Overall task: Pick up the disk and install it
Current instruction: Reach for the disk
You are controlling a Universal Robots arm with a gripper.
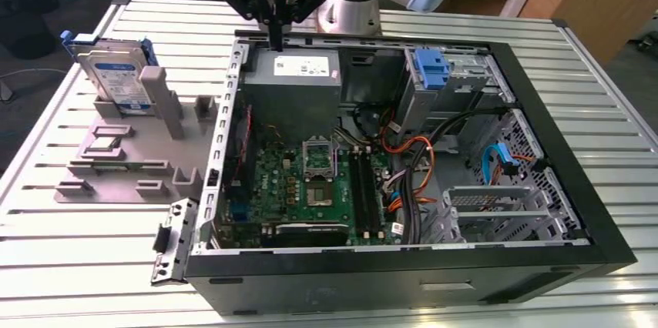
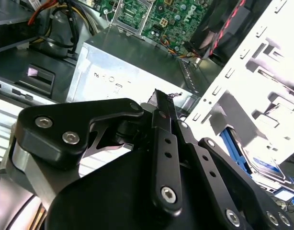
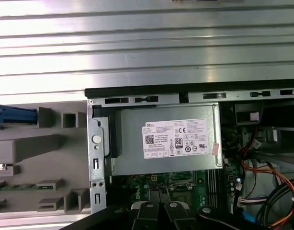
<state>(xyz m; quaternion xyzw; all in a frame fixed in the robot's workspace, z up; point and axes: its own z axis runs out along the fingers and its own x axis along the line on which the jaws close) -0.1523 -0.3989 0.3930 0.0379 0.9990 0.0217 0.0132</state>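
In the exterior view, the gripper [image 1: 276, 41] is hanging empty with its fingers pressed together, just above the power supply [image 1: 298, 74] at the back edge of the open computer case [image 1: 411, 257]. The disk [image 1: 108, 74] is standing upright in a grey holder [image 1: 123, 162] on the slatted table [image 1: 62, 266], to the exterior view's left of the case and well apart from the gripper. In the second wrist view, the closed fingers [image 2: 161, 115] are pointing toward the power supply. In the first wrist view, the disk's blue edge [image 3: 13, 115] is showing beside the holder, outside the case wall.
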